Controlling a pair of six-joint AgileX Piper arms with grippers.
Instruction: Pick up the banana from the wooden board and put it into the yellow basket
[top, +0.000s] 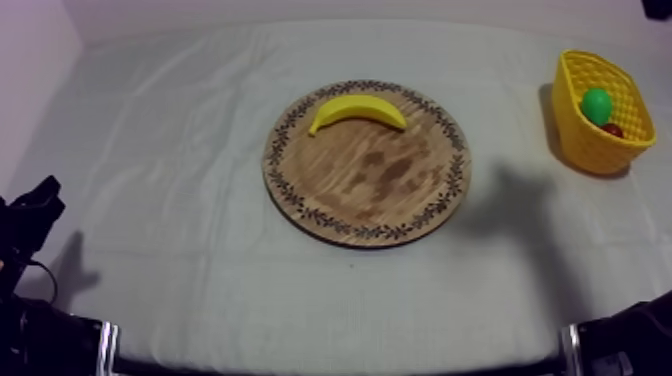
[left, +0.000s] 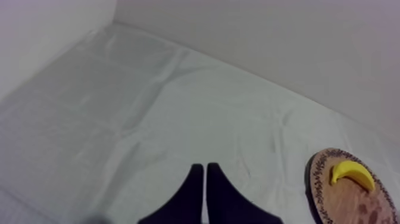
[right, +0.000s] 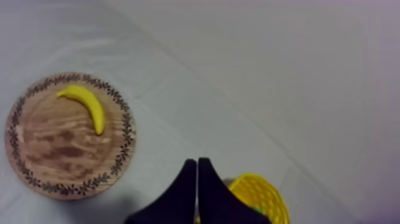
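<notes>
Left gripper (left: 204, 170): the two black fingers lie pressed together as a narrow wedge, with nothing between them. It hangs over bare grey-white cloth (left: 137, 113), well apart from the round wooden board with a patterned rim (left: 351, 205), which lies off to one side of it. In the top view the left arm (top: 30, 215) sits low at the left edge of the table, clear of the board.

Right gripper (right: 196, 164): the two black fingers are likewise closed against each other as a narrow wedge, gripping nothing. It hangs just beside the yellow basket of open plastic weave (right: 262, 193), whose rim is partly hidden behind the fingers. The board lies well apart from this gripper, on the far side from the basket. In the top view the right arm (top: 630, 335) is raised high at the right edge of the table.

Task item: the curved yellow toy banana (top: 357, 110) lies flat on the board, on its far half near the patterned rim, with its ends pointing toward the near side of the table. Neither gripper touches it.

Basket contents: the yellow basket stands at the far right of the table, well apart from the board. Inside it lie a round green toy fruit (top: 597, 104) and, just beside that, a small red fruit (top: 612, 130)
</notes>
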